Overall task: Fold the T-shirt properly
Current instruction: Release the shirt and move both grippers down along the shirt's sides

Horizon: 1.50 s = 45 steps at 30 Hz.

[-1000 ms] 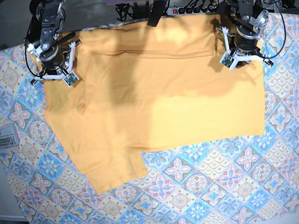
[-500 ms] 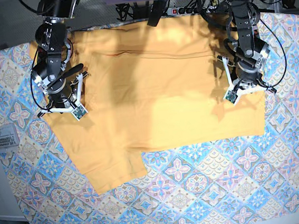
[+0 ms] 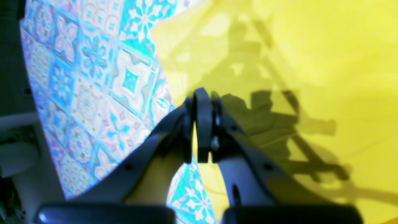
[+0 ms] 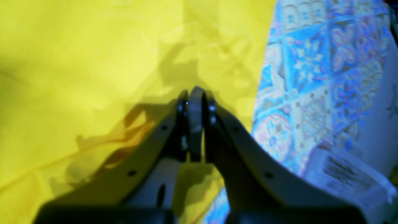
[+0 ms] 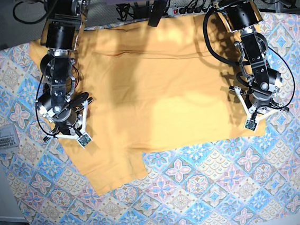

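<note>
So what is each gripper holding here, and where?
Left gripper and right gripper are shut over the T-shirt's side edges; neither holds any cloth.

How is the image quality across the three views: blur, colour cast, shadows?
Both wrist views are soft, tinting the T-shirt lemon-green; the left claw throws hard shadows. The base view is sharper, with a dark shadow band across the T-shirt's upper half.

Bright overhead light, hard shadows, blurry oversaturated wrist views
</note>
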Tool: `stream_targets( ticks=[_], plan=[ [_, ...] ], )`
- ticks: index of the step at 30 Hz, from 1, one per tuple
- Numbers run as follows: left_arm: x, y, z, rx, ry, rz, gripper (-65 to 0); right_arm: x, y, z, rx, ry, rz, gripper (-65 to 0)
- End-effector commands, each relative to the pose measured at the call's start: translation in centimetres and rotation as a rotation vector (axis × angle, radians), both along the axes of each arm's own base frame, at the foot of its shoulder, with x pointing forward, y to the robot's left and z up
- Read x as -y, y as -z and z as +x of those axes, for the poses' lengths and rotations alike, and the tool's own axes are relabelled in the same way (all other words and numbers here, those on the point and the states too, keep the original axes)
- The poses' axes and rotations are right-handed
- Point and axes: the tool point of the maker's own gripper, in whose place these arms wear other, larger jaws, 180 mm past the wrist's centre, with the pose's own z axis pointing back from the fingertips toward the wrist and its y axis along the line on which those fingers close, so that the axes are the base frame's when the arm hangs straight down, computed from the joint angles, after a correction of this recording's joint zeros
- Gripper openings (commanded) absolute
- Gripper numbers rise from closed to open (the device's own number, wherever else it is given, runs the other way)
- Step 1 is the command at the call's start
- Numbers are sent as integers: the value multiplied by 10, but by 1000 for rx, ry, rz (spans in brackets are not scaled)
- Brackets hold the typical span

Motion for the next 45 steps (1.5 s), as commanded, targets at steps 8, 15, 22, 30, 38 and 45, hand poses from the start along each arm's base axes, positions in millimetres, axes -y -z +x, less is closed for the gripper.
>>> stream_targets(
  ticks=[8, 15, 22, 30, 38, 45],
  plan=[
    [-27, -12, 35, 40, -77, -31, -650, -3, -13, 32, 44, 3, 32, -650],
    [-37, -4, 49, 13, -121, -82, -650, -4, -12, 36, 39, 1, 36, -650],
    [-45, 11, 50, -7, -191, -177, -541, -3, -12, 36, 38, 1, 35, -650],
    [-49, 16, 46, 13, -243, -255, -447, -3, -9, 33, 33, 1, 35, -650],
    [-70, -2, 51, 84, -265, -306, -389, -3, -3, 24, 17, 2, 31, -650],
    [-81, -21, 59, 186, -293, -423, -344, 0, -4, 19, 22, 6, 25, -650]
  ],
)
